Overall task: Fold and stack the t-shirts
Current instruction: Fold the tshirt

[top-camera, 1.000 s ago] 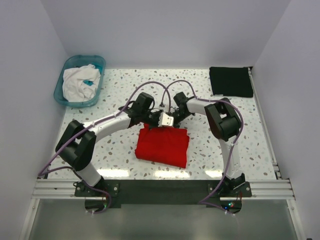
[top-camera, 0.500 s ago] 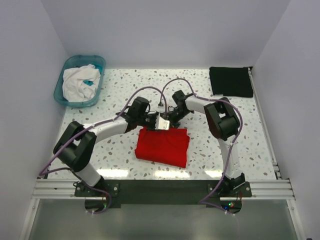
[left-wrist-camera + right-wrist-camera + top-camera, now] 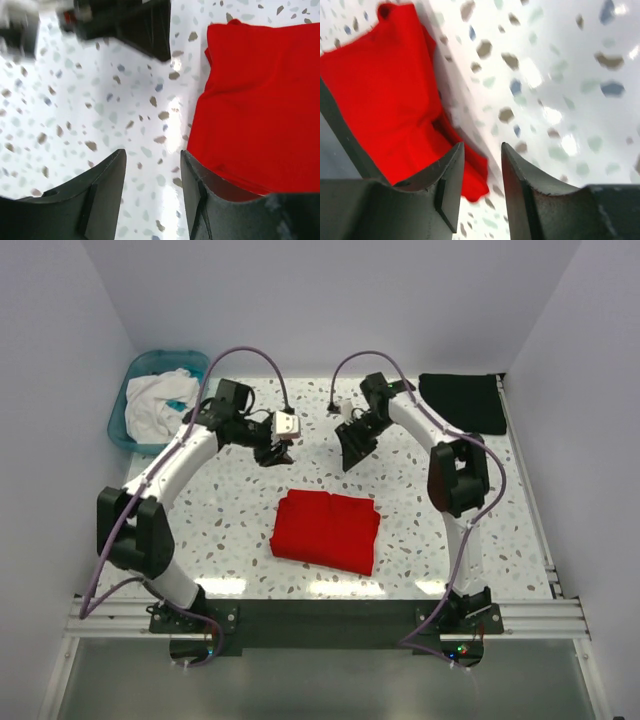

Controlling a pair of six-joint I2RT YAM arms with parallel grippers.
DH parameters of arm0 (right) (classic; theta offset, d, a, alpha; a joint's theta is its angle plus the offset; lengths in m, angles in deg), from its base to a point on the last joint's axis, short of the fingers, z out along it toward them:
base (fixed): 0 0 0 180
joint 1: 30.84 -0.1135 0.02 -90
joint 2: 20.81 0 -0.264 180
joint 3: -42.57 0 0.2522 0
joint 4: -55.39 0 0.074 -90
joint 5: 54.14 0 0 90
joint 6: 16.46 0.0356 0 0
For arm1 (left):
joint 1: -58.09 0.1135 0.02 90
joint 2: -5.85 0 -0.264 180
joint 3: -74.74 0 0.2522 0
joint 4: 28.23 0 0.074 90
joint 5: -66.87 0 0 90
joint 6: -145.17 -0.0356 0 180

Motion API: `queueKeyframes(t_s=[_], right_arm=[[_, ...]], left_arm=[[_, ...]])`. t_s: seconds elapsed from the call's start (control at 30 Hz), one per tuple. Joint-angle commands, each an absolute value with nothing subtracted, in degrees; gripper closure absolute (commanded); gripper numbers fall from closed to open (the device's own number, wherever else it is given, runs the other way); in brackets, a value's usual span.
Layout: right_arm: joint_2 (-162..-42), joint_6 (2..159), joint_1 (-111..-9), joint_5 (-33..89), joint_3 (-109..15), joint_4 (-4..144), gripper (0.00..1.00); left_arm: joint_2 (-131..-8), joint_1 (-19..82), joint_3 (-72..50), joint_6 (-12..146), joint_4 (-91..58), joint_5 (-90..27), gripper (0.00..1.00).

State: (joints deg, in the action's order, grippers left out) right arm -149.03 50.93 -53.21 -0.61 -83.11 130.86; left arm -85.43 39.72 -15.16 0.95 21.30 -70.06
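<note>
The red t-shirt (image 3: 326, 532) lies folded into a rough rectangle on the speckled table, in front of both arms' tips. It also shows in the left wrist view as the red t-shirt (image 3: 260, 100) and in the right wrist view (image 3: 385, 100). The black t-shirt (image 3: 462, 403) lies as a flat folded rectangle at the far right. My left gripper (image 3: 276, 453) (image 3: 152, 160) hovers open above bare table, just beyond the red shirt's far left edge. My right gripper (image 3: 350, 453) (image 3: 482, 150) is open too, above the table off the shirt's far right corner. Neither holds anything.
A teal basin (image 3: 137, 435) with a white cloth (image 3: 160, 405) in it stands at the far left corner. White walls close in the table on three sides. The right arm's gripper (image 3: 135, 25) shows at the top of the left wrist view.
Both grippers were shut at the red shirt's far edge. They have opened, let go of it, risen and moved back and apart. The shirt stays folded.
</note>
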Motion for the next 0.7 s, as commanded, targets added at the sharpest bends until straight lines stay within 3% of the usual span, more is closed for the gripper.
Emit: queueKeyframes(t_s=[0.0, 0.33, 0.67], right_arm=[[-146.0, 44.4, -49.7, 1.6, -84.1, 143.1, 0.6], [-140.3, 45.9, -49.6, 1.1, -64.9, 136.2, 0.57], [-142.0, 46.7, -49.6, 0.7, -62.0, 132.7, 0.54]], left_arm=[[-95.5, 44.9, -22.0, -0.5, 43.9, -75.2, 0.47], [-112.9, 47.0, -32.3, 6.5, 49.0, -76.0, 0.47], [-119.3, 45.3, -33.5, 8.7, 47.7, -76.7, 0.46]])
